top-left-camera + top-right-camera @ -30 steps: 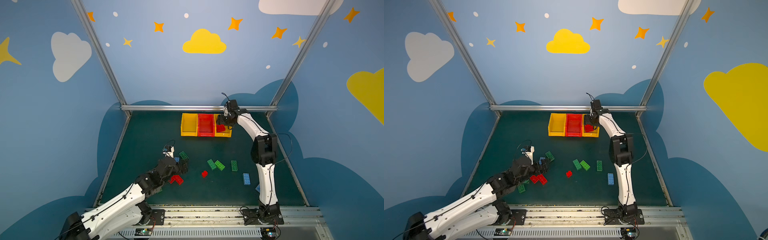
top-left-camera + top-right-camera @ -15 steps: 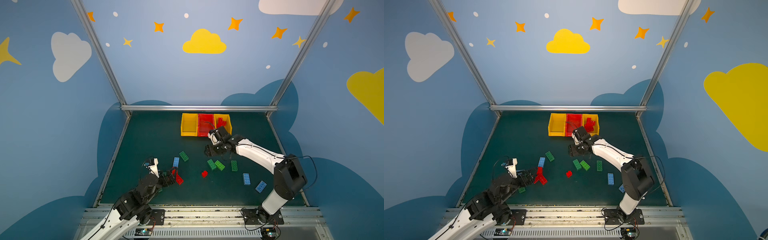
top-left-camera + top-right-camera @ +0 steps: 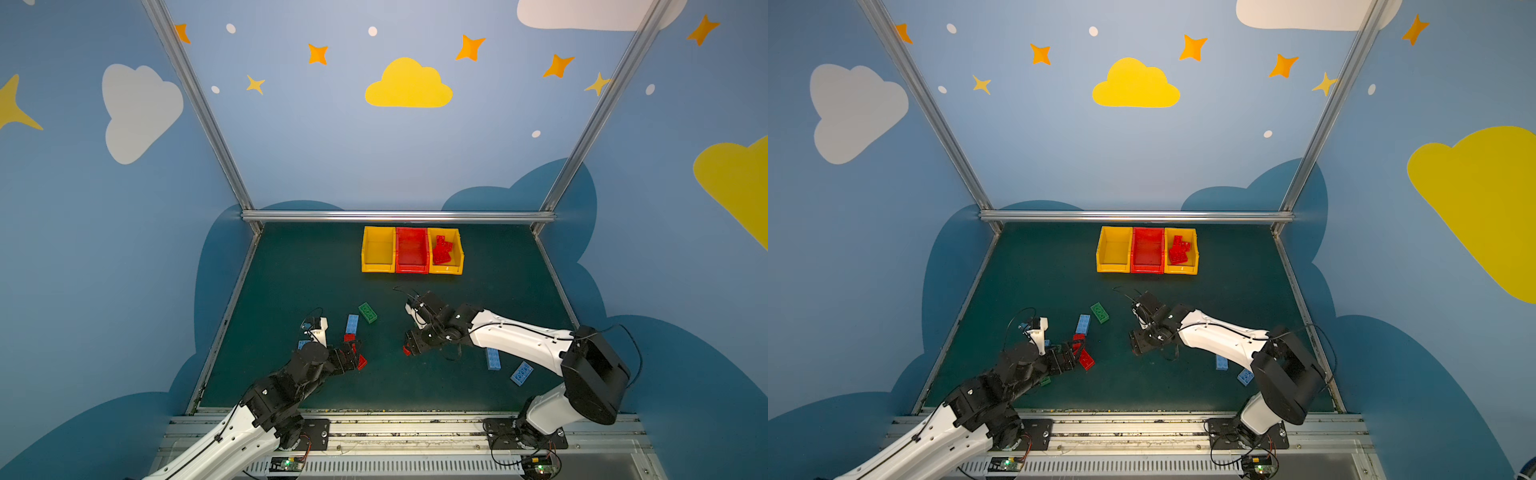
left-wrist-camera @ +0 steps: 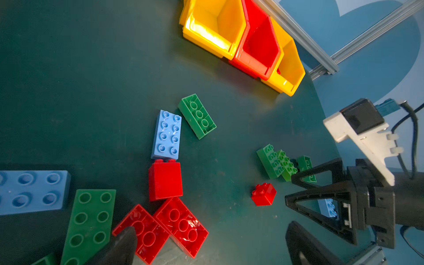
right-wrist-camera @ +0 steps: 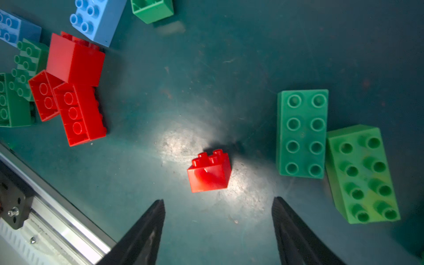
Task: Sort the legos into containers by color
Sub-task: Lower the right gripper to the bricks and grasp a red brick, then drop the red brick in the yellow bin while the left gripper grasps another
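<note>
Presently, a small red brick [image 5: 210, 173], lying on its side with studs pointing away, is being faced by the right gripper [image 5: 218, 201], jaws parted and empty. The left gripper [image 4: 211, 227] is being held wide open, empty.

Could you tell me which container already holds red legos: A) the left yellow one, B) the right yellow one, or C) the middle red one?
B: in a top view, a pile of red legos lies inside the right yellow container.
</note>
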Motion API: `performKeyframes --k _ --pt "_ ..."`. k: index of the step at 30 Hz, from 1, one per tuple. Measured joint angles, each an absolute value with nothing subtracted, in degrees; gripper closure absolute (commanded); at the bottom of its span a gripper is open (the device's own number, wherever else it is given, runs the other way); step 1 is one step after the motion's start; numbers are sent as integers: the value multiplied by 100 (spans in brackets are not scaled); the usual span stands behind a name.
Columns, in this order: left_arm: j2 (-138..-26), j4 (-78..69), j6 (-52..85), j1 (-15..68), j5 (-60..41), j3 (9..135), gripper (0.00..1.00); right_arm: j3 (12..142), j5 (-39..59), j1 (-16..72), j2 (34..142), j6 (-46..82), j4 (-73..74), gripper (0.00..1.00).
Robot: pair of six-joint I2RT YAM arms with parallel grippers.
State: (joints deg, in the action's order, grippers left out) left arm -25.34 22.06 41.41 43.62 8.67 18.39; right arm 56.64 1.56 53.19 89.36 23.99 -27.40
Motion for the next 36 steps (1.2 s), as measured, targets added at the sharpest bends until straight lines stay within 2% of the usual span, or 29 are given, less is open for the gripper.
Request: performKeyframes --k 5,11,17,25,33,36 --pt "-2408 2213 4145 4362 812 1839 0 5791 134 5472 9301 2381 -2676 34" --pt "-2176 2213 4163 4362 836 1831 0 5937 115 5614 9657 2349 -2672 45" --pt "-2202 2217 4160 4362 856 1817 0 6062 115 5647 9867 2331 -2659 51" --pt "-2246 2215 4160 4362 869 1802 0 6213 49 5647 10064 2311 -2744 75" --pt "-2394 2145 4071 4362 871 1800 0 6849 -336 5544 10127 2121 -3208 78" --pt "-2733 1988 3957 4353 875 1813 0 7314 -427 5203 10127 1918 -3374 78"
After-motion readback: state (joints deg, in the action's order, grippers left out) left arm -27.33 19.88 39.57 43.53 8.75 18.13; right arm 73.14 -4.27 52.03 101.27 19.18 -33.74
